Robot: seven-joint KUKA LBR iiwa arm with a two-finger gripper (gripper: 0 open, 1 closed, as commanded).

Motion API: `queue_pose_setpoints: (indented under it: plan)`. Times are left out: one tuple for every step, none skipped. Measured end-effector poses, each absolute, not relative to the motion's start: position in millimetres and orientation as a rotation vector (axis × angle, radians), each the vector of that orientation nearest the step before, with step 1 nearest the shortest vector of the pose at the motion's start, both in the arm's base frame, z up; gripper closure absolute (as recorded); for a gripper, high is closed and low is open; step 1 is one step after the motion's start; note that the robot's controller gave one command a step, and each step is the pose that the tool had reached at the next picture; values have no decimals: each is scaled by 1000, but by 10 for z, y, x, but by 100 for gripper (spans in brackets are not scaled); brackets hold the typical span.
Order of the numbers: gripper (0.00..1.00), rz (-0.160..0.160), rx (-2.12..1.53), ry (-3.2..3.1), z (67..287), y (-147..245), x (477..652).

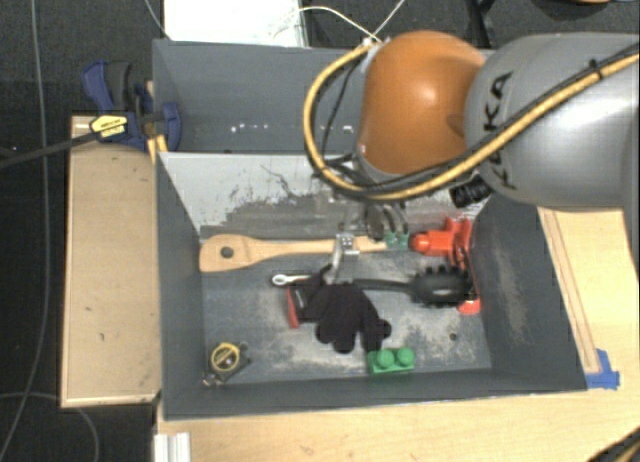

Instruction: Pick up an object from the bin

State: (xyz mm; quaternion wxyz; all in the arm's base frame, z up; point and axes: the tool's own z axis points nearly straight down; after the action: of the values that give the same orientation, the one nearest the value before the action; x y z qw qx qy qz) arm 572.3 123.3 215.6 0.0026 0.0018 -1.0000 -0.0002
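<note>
– Now the gripper (340, 258) hangs mid-bin, right at the wooden spatula (275, 249) and its handle. Open or closed?
– Can't tell from here. A black glove (345, 318) and a silver wrench (290, 278) crowd just beside it.
– The danger?
– Probably catching glove fabric too. Or the long spatula, grabbed off-centre, tips and slips free.

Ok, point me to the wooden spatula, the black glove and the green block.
wooden spatula (268, 249): camera view, on its handle.
black glove (345, 316): camera view, on its palm.
green block (390, 360): camera view, on its studded top.
</note>
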Motion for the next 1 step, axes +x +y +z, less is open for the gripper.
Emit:
queue_pose_setpoints:
  plan:
    - [0, -2, -2, -3145, 2206, 1224, 5740]
